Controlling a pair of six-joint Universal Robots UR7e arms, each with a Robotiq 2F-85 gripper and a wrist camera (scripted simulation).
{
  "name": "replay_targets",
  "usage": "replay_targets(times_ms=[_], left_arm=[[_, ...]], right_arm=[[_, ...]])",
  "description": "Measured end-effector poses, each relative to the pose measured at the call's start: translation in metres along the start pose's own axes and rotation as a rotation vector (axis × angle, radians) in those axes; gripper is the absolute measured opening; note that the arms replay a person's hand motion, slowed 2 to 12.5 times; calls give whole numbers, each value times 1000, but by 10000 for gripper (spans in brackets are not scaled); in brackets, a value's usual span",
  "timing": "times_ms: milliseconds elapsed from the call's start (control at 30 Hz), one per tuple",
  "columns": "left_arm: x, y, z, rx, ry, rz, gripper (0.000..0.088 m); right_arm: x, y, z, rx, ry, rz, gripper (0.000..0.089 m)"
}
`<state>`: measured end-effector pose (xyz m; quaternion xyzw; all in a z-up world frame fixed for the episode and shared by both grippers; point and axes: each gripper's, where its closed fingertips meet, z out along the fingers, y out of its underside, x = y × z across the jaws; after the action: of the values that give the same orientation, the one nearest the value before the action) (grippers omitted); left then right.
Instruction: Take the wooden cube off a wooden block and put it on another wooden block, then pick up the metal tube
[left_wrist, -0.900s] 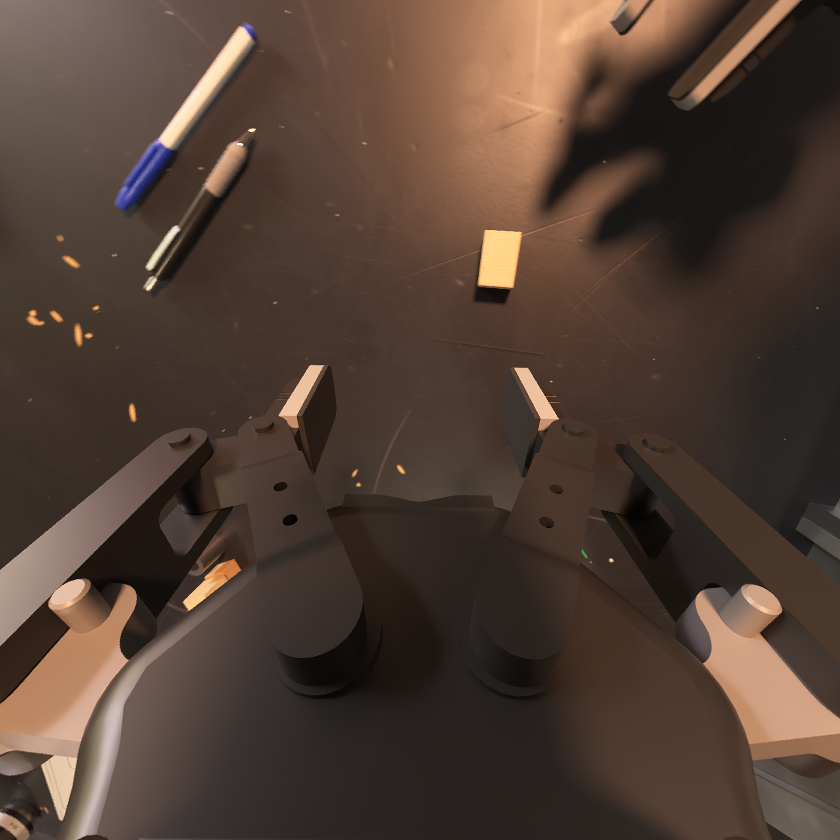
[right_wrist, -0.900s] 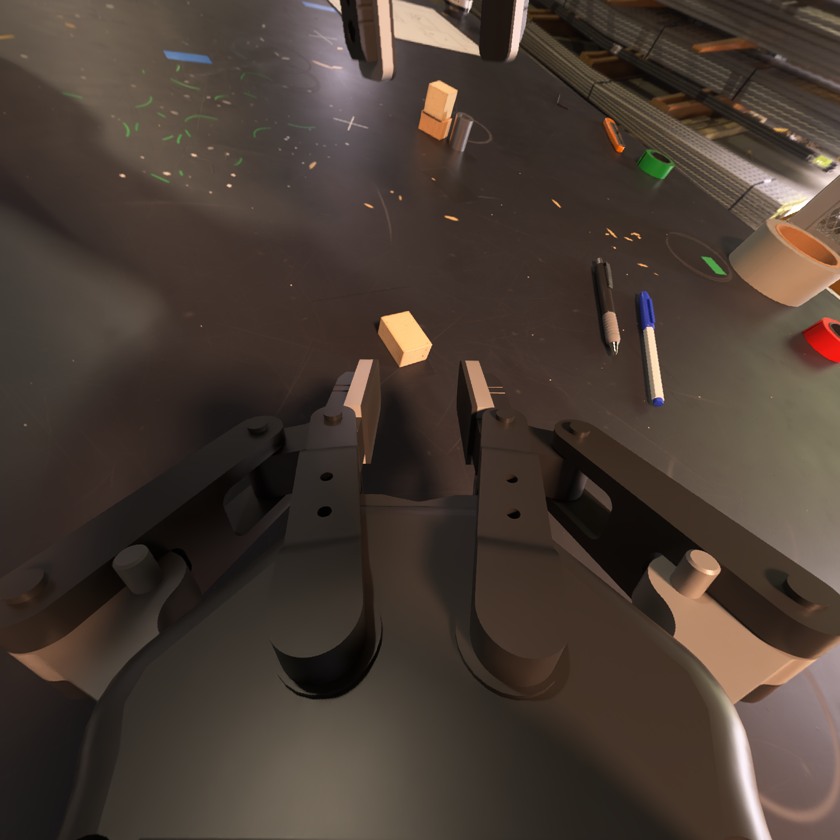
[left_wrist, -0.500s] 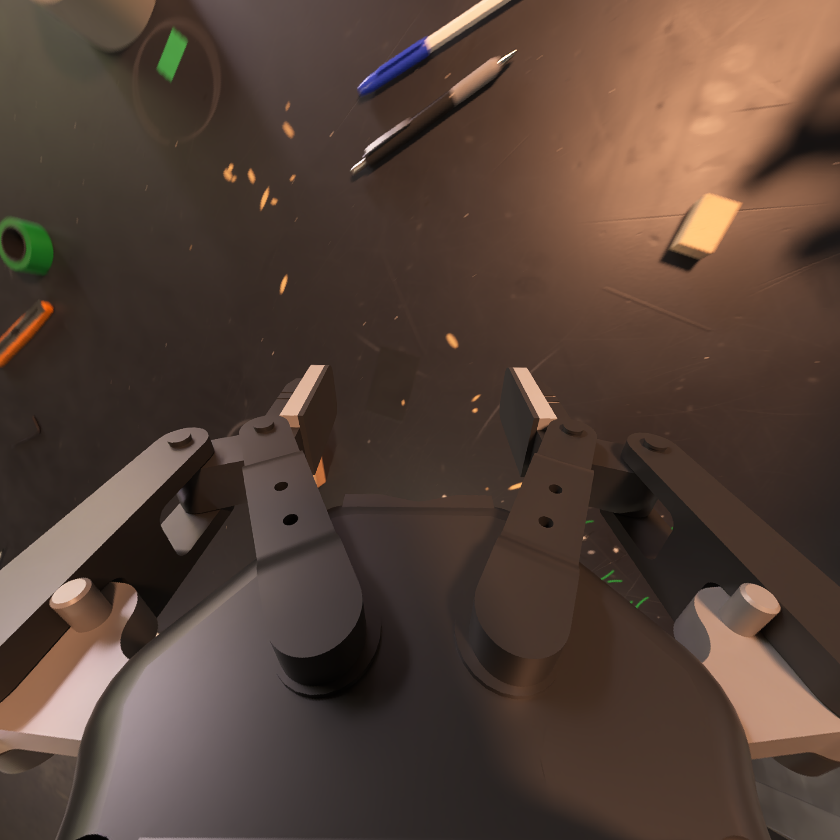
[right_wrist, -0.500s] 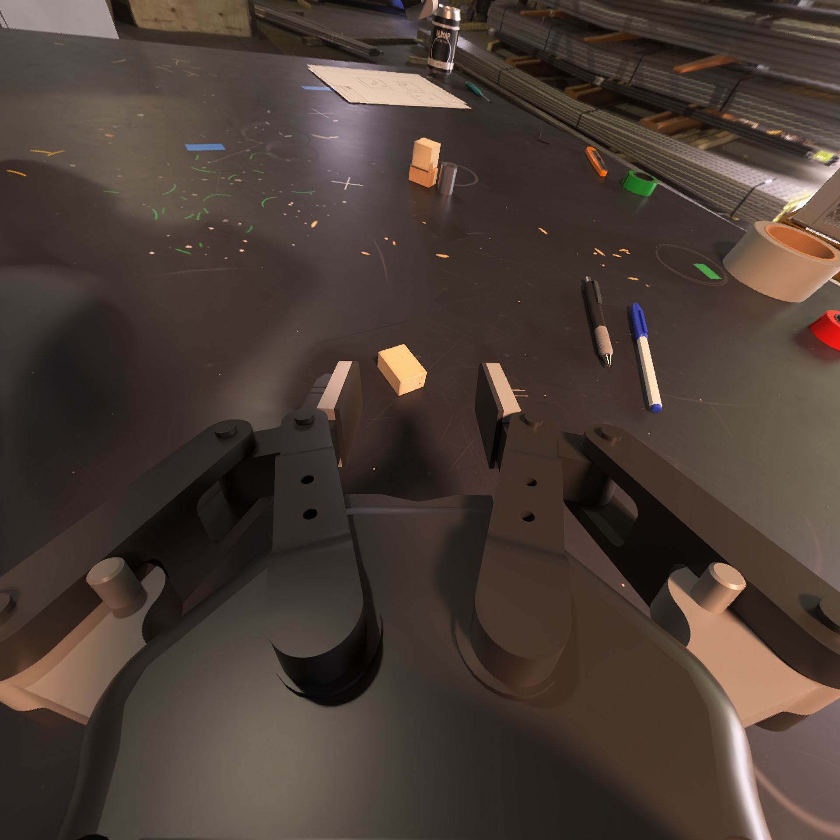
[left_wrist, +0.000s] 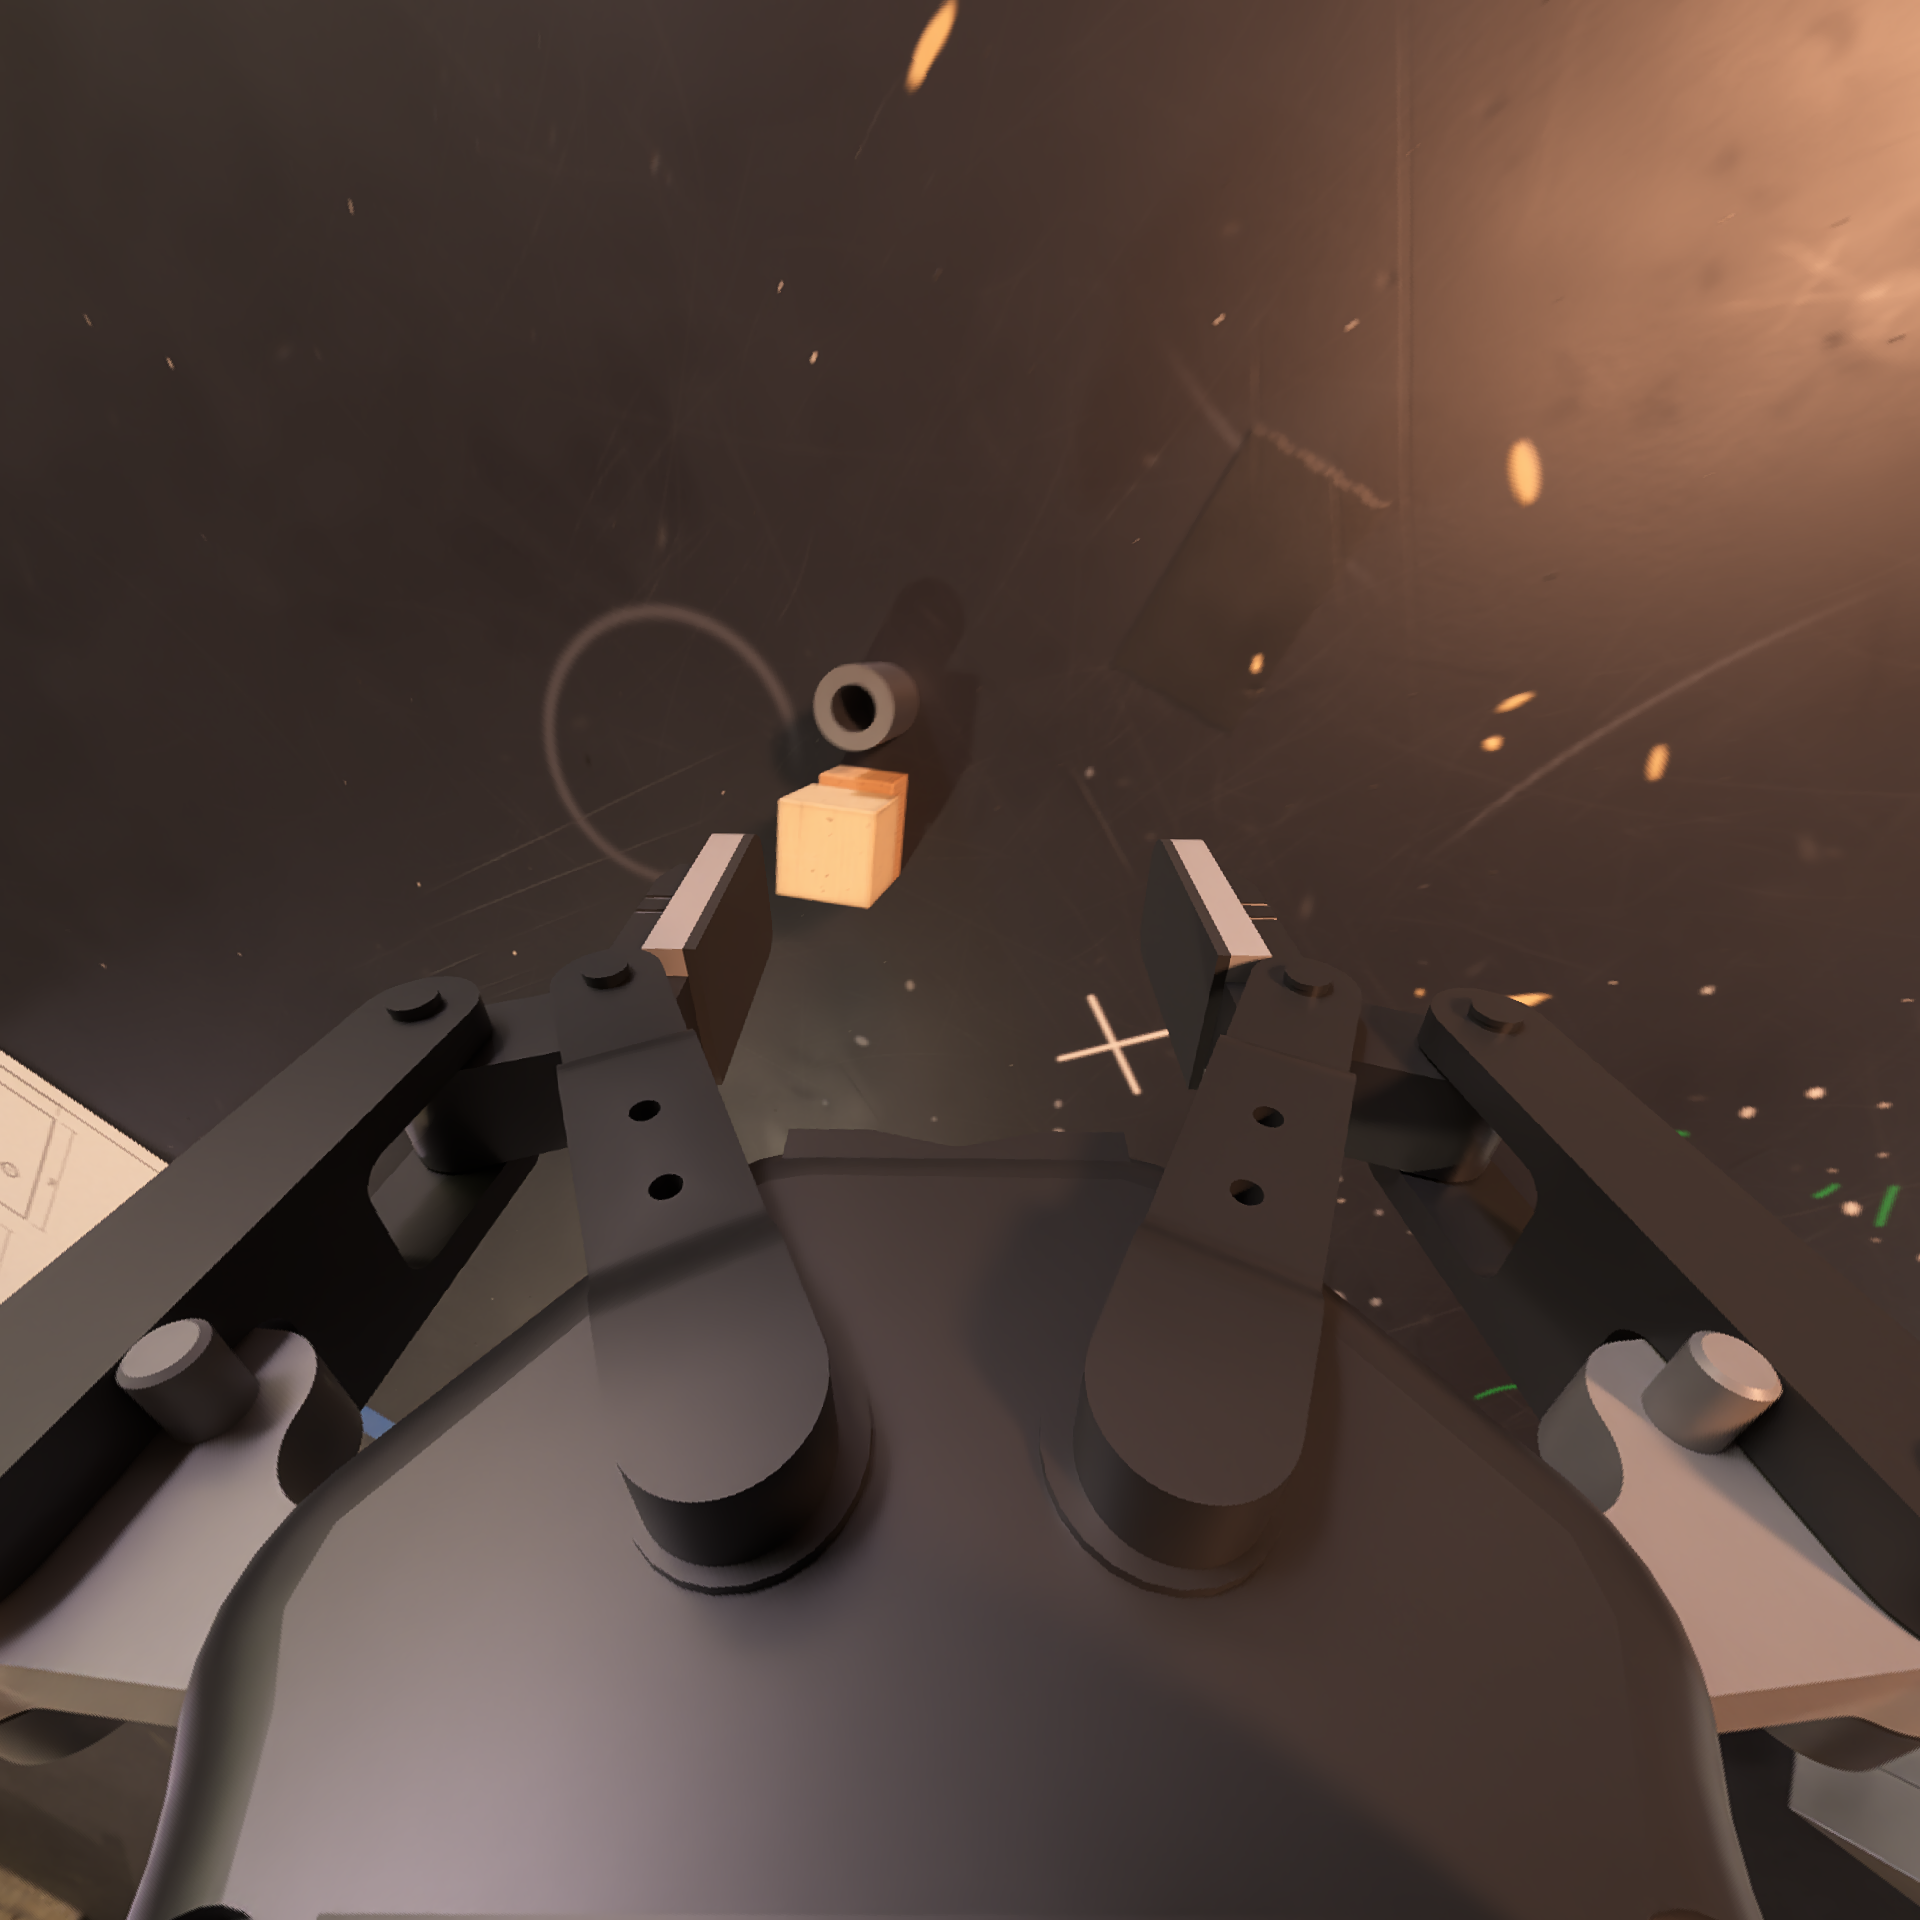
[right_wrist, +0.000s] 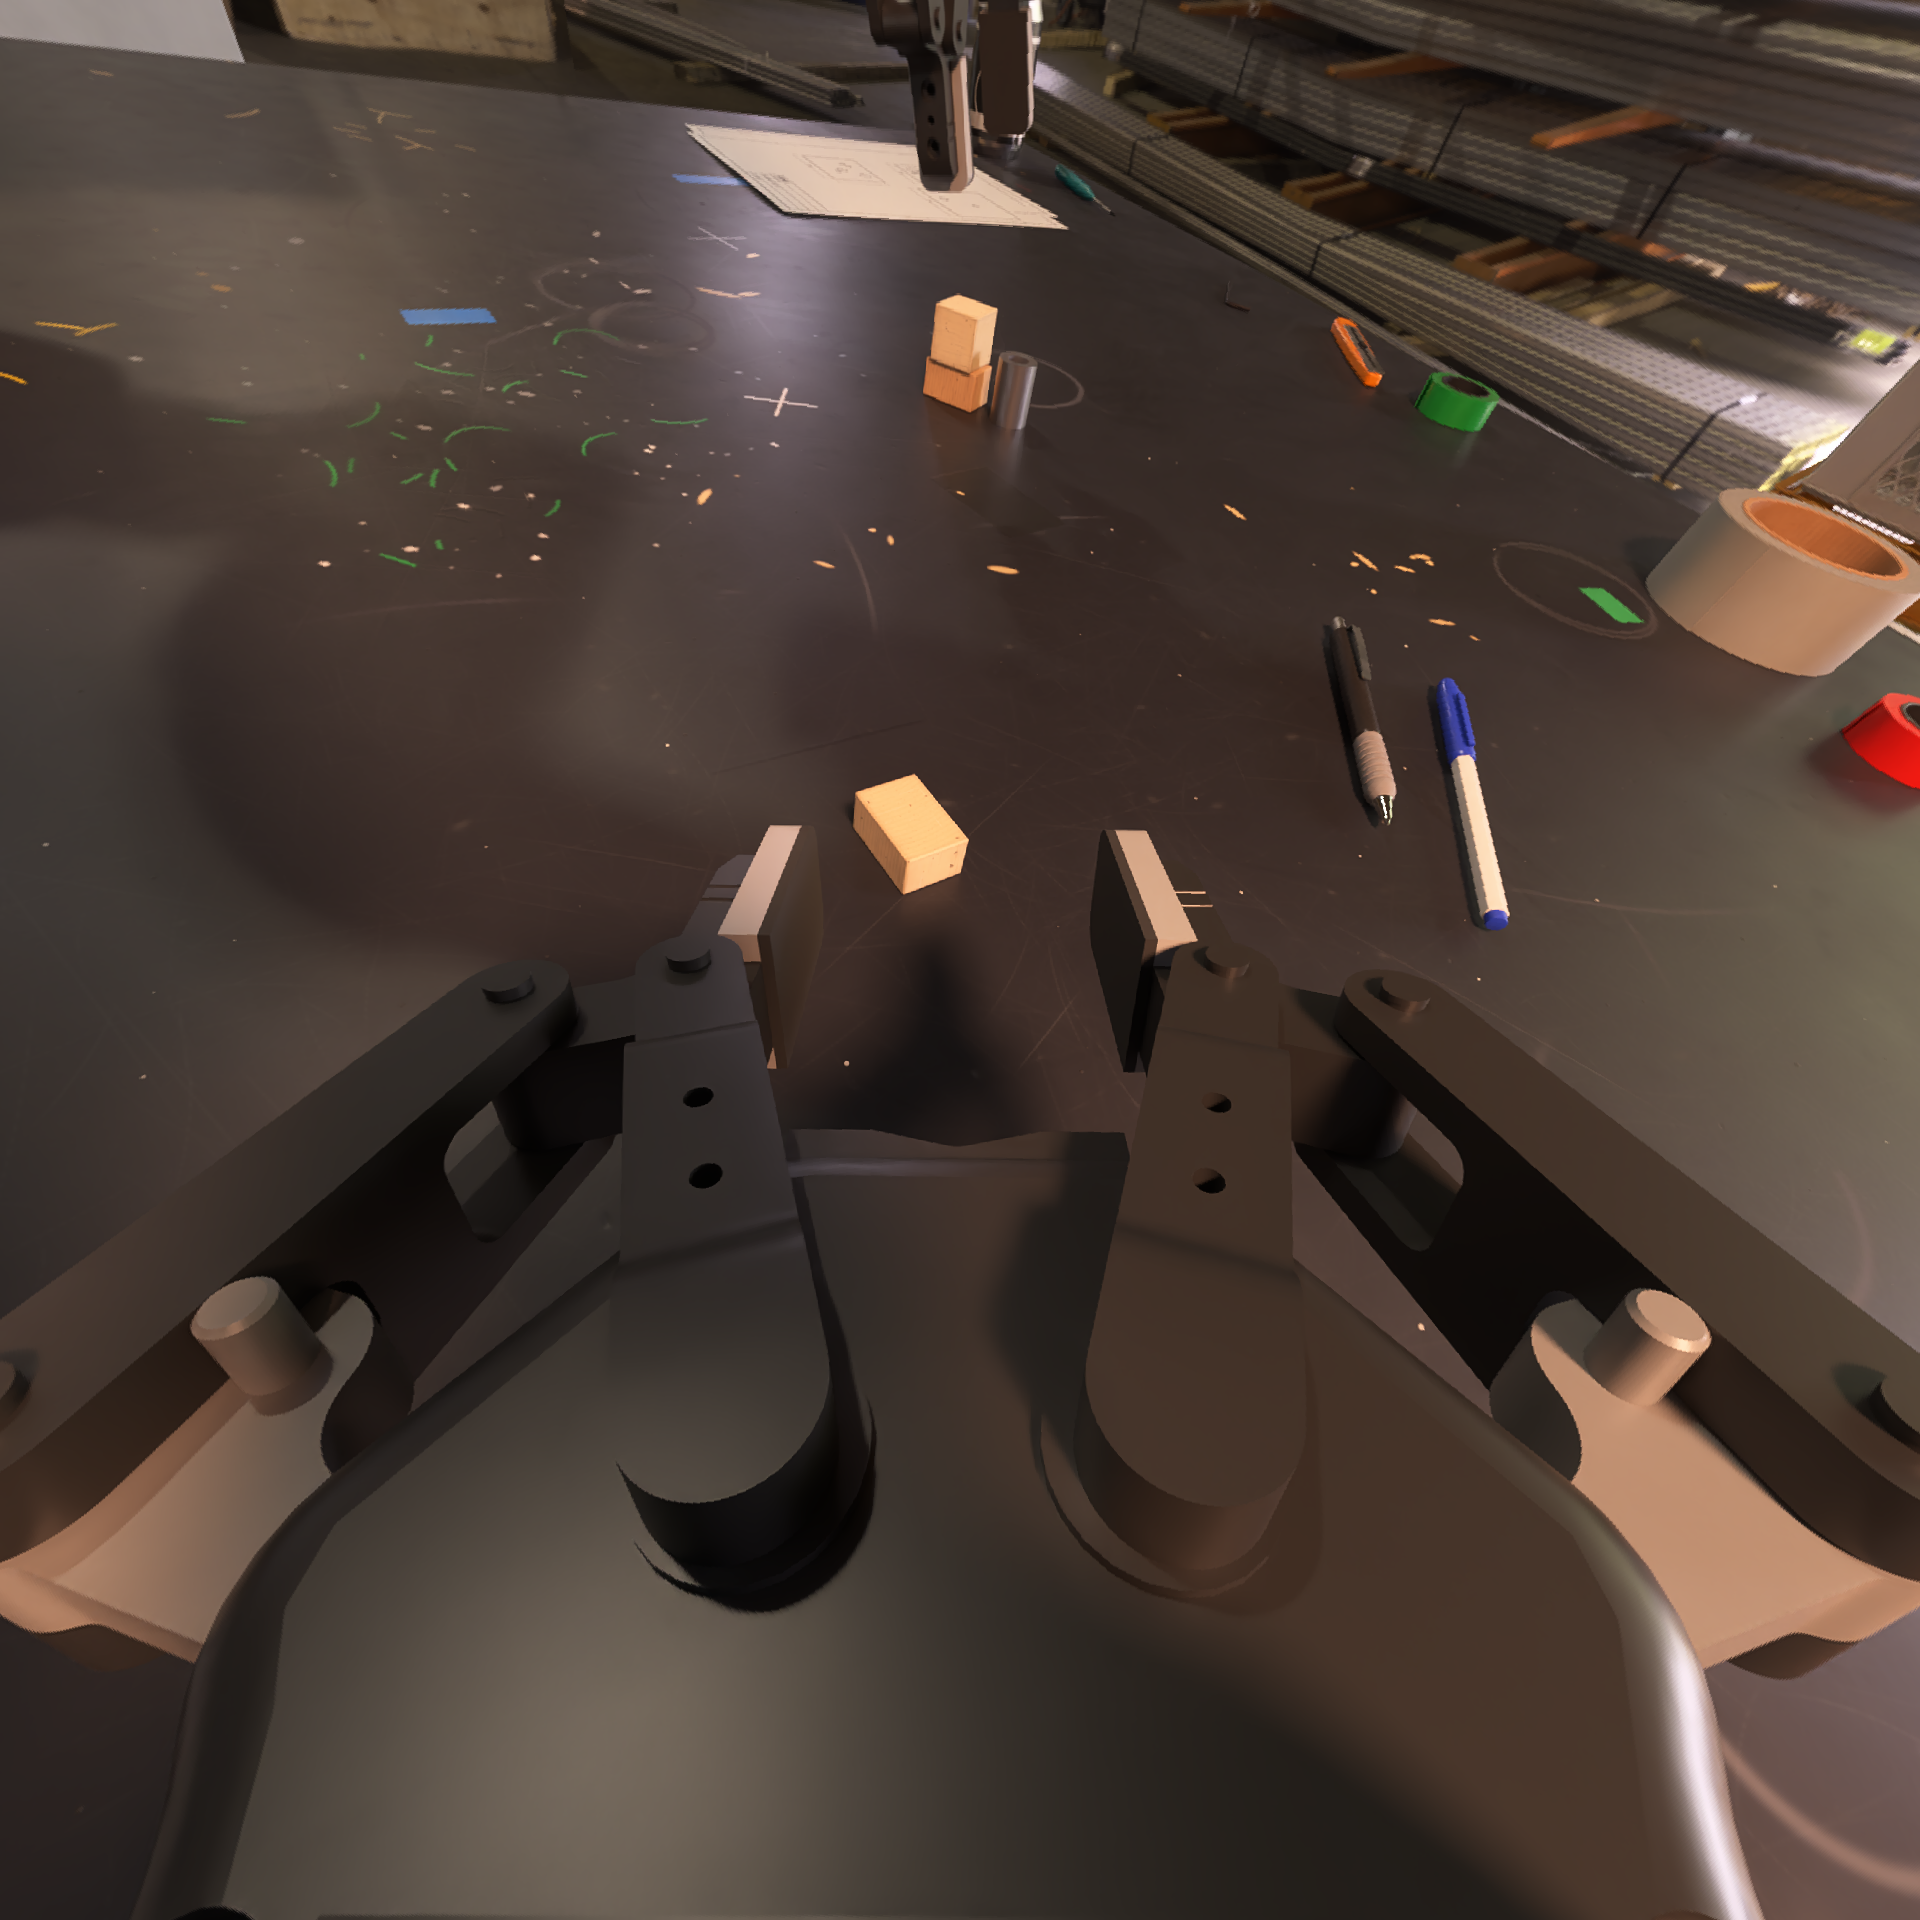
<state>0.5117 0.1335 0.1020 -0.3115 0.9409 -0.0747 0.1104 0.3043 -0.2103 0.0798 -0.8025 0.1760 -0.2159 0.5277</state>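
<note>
A light wooden cube sits on a darker wooden block, of which only an edge shows in the left wrist view. The grey metal tube stands upright right beside them. My left gripper is open and empty, above the stack and a little to its right; it also shows far off in the right wrist view. A second wooden block lies flat just ahead of my right gripper, which is open and empty, low over the table.
A black pen and a blue marker lie to the right of the near block. A big tape roll, a red roll, a green roll and an orange cutter sit further right. A paper sheet lies at the back.
My left gripper has travelled from above the lone block, past the pens, to above the cube stack and tube. My right gripper has opened wider and pulled back a little from the near block.
</note>
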Motion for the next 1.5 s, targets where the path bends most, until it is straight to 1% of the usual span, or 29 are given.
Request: replay_targets(times_ms=[100, 200, 367, 500, 667, 767, 967, 1167, 1367, 1500], left_arm=[[-13, 11, 14, -29, 5, -15, 639], [-25, 19, 27, -49, 2, -11, 639], [-38, 29, 46, -75, 4, -10, 636], [-45, 34, 59, -91, 13, -14, 634], [-45, 35, 70, -91, 51, -15, 630], [-44, 35, 74, -89, 73, -6, 588], [-39, 37, 82, -106, 108, 25, 482], [-37, 36, 85, -118, 105, 56, 378], [-34, 29, 77, -92, 93, 77, 270], [-30, 22, 64, -71, 74, 94, 268]], right_arm=[[1, 2, 0, -6, 3, 0, 470], [2, 3, 1, -11, 6, 0, 468], [3, 6, 1, -18, 8, 3, 466], [4, 7, 2, -22, 9, 3, 462], [4, 8, 2, -25, 10, 3, 456], [5, 8, 2, -22, 10, 7, 455], [5, 7, 1, -15, 9, 17, 453], [6, 8, 2, -18, 11, 16, 451], [6, 8, 2, -19, 13, 11, 449], [6, 8, 1, -19, 18, 7, 447]])
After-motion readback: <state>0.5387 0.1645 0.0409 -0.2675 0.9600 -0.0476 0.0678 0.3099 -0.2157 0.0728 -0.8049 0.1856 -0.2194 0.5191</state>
